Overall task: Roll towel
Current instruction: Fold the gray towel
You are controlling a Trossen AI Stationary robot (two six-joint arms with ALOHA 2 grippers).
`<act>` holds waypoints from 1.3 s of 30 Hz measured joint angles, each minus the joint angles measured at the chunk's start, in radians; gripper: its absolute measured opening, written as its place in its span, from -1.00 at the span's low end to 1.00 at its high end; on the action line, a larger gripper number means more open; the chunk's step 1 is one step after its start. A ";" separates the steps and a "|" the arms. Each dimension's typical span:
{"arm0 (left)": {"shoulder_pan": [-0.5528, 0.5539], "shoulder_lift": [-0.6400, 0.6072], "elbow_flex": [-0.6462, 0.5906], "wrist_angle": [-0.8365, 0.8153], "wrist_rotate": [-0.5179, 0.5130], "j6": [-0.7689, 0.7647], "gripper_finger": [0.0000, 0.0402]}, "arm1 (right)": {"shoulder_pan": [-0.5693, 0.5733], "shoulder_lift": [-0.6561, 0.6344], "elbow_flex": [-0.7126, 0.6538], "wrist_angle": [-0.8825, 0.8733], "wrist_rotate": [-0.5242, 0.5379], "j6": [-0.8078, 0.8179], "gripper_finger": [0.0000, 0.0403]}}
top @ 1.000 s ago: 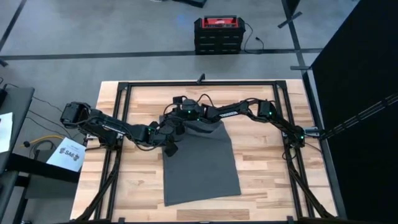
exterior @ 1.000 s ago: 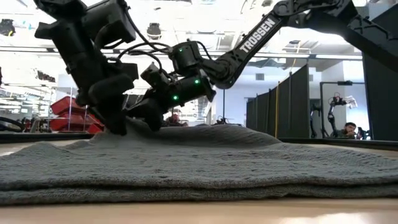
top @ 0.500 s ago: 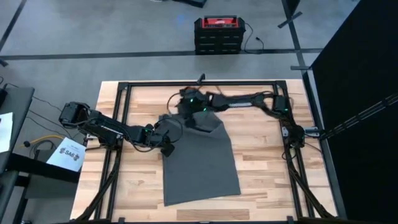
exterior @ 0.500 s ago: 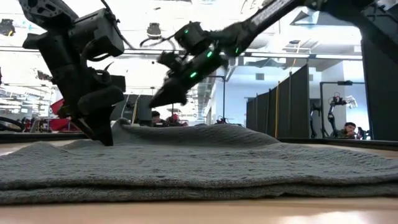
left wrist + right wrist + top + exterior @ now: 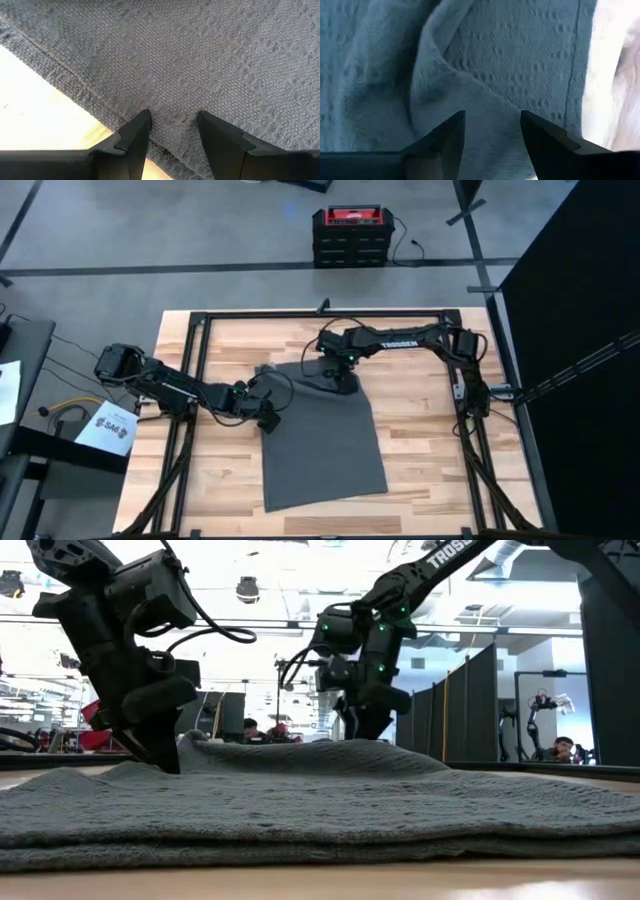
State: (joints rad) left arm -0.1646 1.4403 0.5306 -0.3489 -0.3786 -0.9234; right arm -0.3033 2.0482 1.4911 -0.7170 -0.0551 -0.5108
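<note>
A dark grey towel (image 5: 322, 438) lies flat on a wooden table (image 5: 420, 450), seen from above. Its long axis runs from the far edge of the table toward the near edge, so a roll would travel along that line. The near end is smooth and square. The far end, where both arms work, is rumpled and partly folded over.

The left gripper (image 5: 268, 415) sits at the towel's left edge, near the far corner. In the left wrist view its fingers (image 5: 134, 137) are spread apart and empty, tips resting on or just above the weave, with the hem and bare wood just beside them. In the low view this gripper (image 5: 160, 752) points down onto the cloth.

The right gripper (image 5: 343, 382) stands over the far end, a little right of the towel's middle line. Its 2 fingers (image 5: 445, 137) are also spread and hold nothing. A raised fold of cloth lies directly ahead of them, between the tips.

Both grippers are at the same far end, the left at the side edge, the right nearer the middle. Judging from this, the far edge is the start of the roll, and the right gripper is closer to the loose fold.
</note>
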 joint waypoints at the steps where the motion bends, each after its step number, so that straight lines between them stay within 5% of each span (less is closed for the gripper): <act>1: 0.000 0.000 0.000 0.000 0.000 0.000 -0.22 | -0.001 -0.002 -0.001 0.004 0.003 0.005 -0.12; 17: 0.000 0.001 -0.001 -0.003 0.000 -0.012 -0.22 | -0.083 -0.054 -0.055 -0.101 0.397 -0.055 -0.12; 21: -0.001 0.001 -0.001 -0.004 0.000 -0.012 -0.22 | -0.100 -0.130 -0.055 -0.073 0.371 -0.031 -0.12; 27: -0.001 0.001 -0.001 -0.004 0.000 -0.012 -0.22 | -0.084 -0.127 -0.056 0.029 -0.011 0.010 -0.12; 33: -0.009 0.001 -0.001 -0.020 0.000 -0.025 -0.22 | -0.062 -0.026 -0.058 -0.001 -0.022 -0.021 -0.12; 39: -0.033 0.000 0.000 -0.067 0.012 -0.067 -0.22 | -0.091 -0.019 -0.058 -0.040 0.079 -0.021 -0.12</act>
State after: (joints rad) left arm -0.1975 1.4399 0.5306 -0.4154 -0.3665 -0.9900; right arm -0.3944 2.0289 1.4330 -0.7568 0.0242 -0.5316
